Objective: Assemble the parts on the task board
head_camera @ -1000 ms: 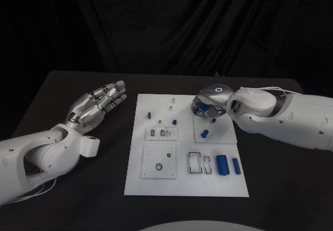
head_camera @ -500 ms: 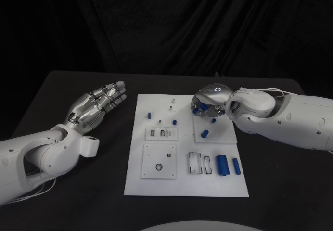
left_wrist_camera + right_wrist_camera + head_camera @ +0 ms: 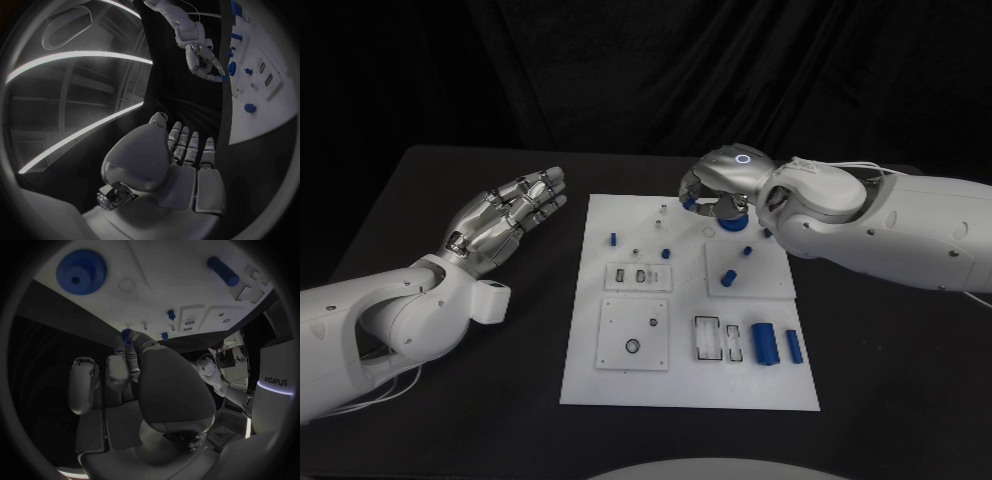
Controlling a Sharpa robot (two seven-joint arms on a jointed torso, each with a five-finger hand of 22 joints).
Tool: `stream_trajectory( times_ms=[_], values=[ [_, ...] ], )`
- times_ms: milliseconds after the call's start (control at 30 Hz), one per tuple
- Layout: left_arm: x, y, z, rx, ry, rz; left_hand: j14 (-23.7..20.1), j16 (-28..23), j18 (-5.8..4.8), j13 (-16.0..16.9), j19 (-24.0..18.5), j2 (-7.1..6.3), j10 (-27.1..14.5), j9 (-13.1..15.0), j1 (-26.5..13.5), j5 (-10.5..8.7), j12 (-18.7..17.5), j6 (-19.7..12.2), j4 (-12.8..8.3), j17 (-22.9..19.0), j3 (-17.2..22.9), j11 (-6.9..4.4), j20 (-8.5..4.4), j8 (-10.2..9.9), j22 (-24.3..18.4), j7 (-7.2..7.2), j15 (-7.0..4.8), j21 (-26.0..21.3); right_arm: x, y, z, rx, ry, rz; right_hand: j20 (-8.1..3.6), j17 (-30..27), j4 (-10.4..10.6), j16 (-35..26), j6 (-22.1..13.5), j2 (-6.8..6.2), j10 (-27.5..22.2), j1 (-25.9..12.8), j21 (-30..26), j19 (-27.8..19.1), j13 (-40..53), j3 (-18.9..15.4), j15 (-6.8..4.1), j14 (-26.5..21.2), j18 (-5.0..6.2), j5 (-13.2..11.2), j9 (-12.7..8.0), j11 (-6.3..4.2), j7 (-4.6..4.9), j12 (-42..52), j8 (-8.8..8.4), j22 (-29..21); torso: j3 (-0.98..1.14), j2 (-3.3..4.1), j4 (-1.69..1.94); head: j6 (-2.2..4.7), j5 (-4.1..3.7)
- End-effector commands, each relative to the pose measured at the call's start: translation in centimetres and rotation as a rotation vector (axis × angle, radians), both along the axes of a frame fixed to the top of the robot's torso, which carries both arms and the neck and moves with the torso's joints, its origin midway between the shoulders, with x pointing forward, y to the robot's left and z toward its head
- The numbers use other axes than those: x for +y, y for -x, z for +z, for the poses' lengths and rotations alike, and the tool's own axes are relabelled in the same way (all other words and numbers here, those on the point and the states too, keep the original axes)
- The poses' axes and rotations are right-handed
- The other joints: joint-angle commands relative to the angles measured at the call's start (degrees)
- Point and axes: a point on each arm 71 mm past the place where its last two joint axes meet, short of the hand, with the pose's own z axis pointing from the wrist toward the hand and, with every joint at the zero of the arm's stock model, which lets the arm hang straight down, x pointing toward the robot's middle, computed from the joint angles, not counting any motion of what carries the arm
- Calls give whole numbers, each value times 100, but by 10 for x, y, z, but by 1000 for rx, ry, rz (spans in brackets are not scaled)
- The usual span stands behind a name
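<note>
The white task board [image 3: 687,385] lies in the middle of the black table. My right hand [image 3: 718,193] hovers over its far right corner and pinches a small blue gear [image 3: 127,334] between thumb and fingertips. Below that hand a large blue gear [image 3: 81,269] lies flat on the board, with a blue cylinder [image 3: 223,270] farther along. My left hand [image 3: 509,215] floats left of the board, palm turned inward, fingers close together and empty. The left wrist view shows my left hand [image 3: 181,165] and, beyond it, the right hand [image 3: 203,62] over the board [image 3: 269,100].
Small blue pegs [image 3: 612,239] [image 3: 665,253] [image 3: 728,276] stand on the board's far half. Two blue cylinders [image 3: 762,342] [image 3: 792,345] lie at its near right beside slotted white blocks [image 3: 717,338]. Black table surrounds the board.
My right hand has risen and moved toward the board's far edge, carrying the small blue gear. The left hand has stayed where it was.
</note>
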Motion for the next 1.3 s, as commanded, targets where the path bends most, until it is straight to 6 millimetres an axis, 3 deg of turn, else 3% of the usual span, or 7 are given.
stream_trajectory(
  times_ms=[33,400,800,1100,1300],
  values=[
    [-2,0,7,-70,53,-7,10,39,50,8,-7,16,-7,6,63,31,26,-7,-3,7,32,53,37,40,9,33,48,38,8,-7,6,-15,-44,10,-2,11,-14,16,12,45,102,-12,29,60,2,28,0,61,-106,-29,389,-59,41,-35,-10,523,-2,-2,6,1,-17],
    [-7,0,7,-70,56,-17,11,40,50,7,-6,18,-9,6,65,31,22,-9,-4,7,36,54,39,39,9,34,50,39,29,-27,4,-13,-11,1,3,42,-5,25,-47,23,96,-46,37,76,-23,28,7,78,-110,-83,415,-44,46,-149,-67,544,-10,4,5,-6,-19],
    [-12,-1,6,-70,61,-29,8,37,50,5,-7,22,-18,4,71,34,12,-21,-8,6,48,56,44,36,9,37,55,38,35,-34,-3,15,22,-13,22,43,21,10,-156,29,39,-88,11,56,-55,47,29,59,-105,-188,438,-21,51,-332,-174,534,-1,40,64,32,-111],
    [-13,-2,6,-69,63,-35,6,37,50,4,-6,26,-20,4,75,35,13,-21,-10,6,55,58,47,37,9,38,58,38,34,-33,-9,33,31,-16,31,57,26,13,-215,22,8,-97,-10,38,-68,64,38,55,-100,-184,442,-10,58,-418,-233,521,-4,40,41,55,-100],
    [-14,-3,6,-69,63,-37,6,37,50,4,-6,26,-20,4,75,35,13,-21,-10,6,55,58,47,37,9,38,58,38,34,-34,-12,40,35,-19,33,74,29,20,-226,21,4,-102,-8,41,-70,66,40,58,-101,-194,443,-8,60,-434,-245,526,1,31,53,28,-104]
  ],
)
